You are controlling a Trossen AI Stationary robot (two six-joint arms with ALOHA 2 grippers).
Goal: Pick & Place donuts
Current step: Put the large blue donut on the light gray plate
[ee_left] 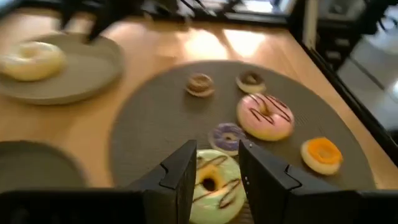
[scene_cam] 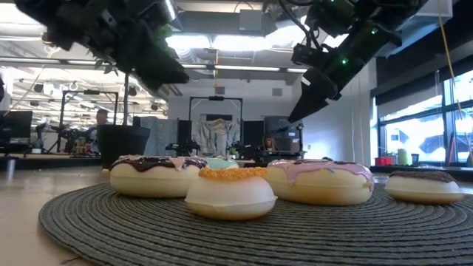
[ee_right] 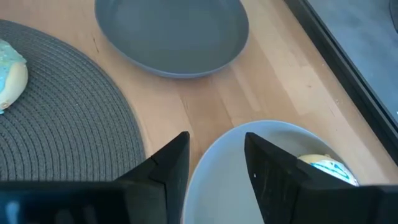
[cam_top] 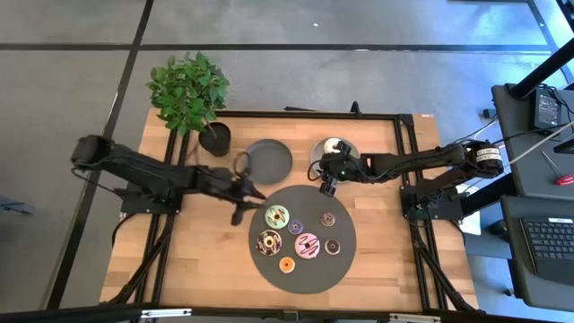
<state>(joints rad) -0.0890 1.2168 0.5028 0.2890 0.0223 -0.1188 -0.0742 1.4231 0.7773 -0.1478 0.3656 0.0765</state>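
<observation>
Several small iced donuts lie flat on the dark round mat (cam_top: 302,269): a green one (cam_top: 276,215), purple (cam_top: 296,226), pink (cam_top: 308,244), orange (cam_top: 287,265) and brown ones. A white donut (cam_top: 334,144) lies in the right grey plate (cam_top: 350,154). My left gripper (cam_top: 244,199) is open at the mat's left edge; in its wrist view (ee_left: 217,165) its fingers stand above the green donut (ee_left: 211,186) without touching it. My right gripper (cam_top: 326,182) is open, above the near rim of the white donut's plate (ee_right: 249,155). That donut (ee_right: 326,168) lies beside one finger.
An empty grey plate (cam_top: 269,157) sits left of the filled one, behind the mat. A potted plant (cam_top: 190,90) stands at the table's far left. The low view shows both arms (scene_cam: 318,74) raised above the donuts (scene_cam: 229,192). Bare wood lies left of the mat.
</observation>
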